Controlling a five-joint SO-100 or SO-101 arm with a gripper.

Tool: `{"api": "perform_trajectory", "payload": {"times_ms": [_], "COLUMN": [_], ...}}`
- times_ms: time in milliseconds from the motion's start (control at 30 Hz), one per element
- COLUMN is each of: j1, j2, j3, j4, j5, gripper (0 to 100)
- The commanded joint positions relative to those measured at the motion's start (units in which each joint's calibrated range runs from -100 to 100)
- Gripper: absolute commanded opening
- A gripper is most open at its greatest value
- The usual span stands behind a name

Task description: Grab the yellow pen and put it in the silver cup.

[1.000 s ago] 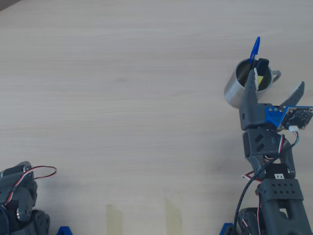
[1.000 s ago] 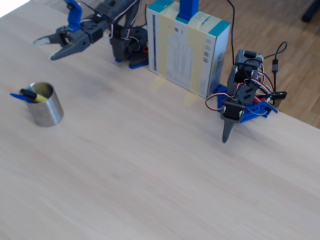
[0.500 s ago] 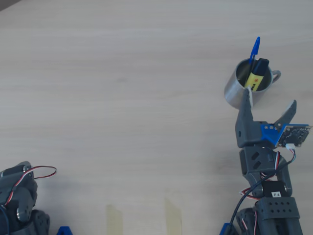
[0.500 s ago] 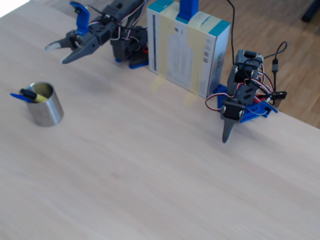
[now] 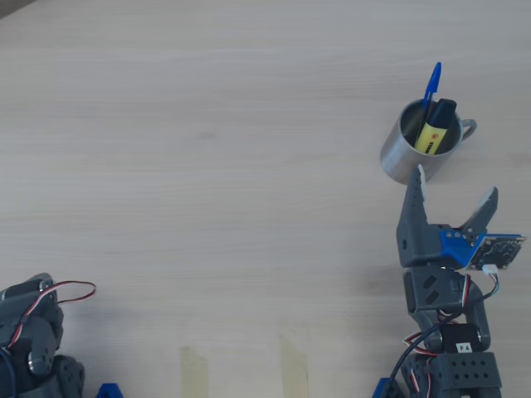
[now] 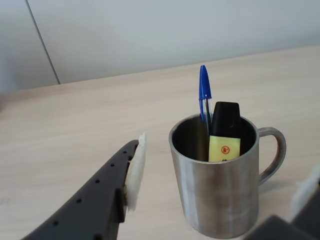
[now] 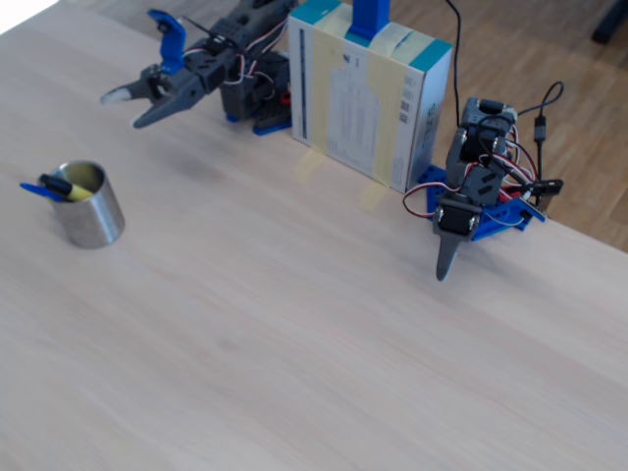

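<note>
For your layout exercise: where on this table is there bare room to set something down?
Bare: the wide wooden tabletop left of the shiny steel mug in the overhead view. Crowded: the mug's corner, beside the open gripper.

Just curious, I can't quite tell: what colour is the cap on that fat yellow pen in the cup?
Black; the yellow pen shows it best in the wrist view.
</note>
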Motion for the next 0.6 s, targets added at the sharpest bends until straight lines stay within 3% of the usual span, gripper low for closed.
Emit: {"api": "perform_trajectory", "payload": {"times_ms": [0, 567], "j1": [0.1, 0.0], "j2": [-2.7, -16.1], "j3": [0.7, 0.7], "j4": [4.9, 33.4], "j5": [-0.6, -0.3], "gripper": [45, 45]}}
